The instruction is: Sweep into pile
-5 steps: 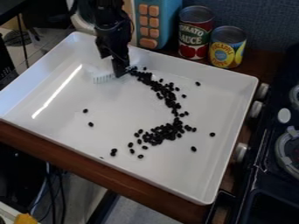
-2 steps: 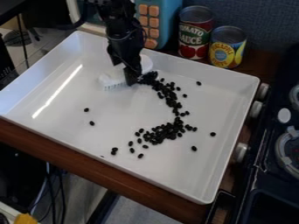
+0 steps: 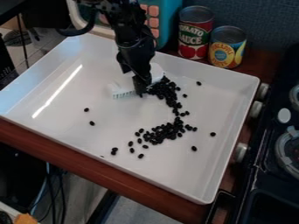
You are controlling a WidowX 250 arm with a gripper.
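Here I am, low over the white tray, my claw pinching a white brush! Black beans crowd right beside my tips, then trail away in a crooked band to a thicker clump; stray ones lie scattered farther from me.

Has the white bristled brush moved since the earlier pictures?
Yes: the white bristled brush has shifted right and down in view, away from the white rectangular tray's top corner.
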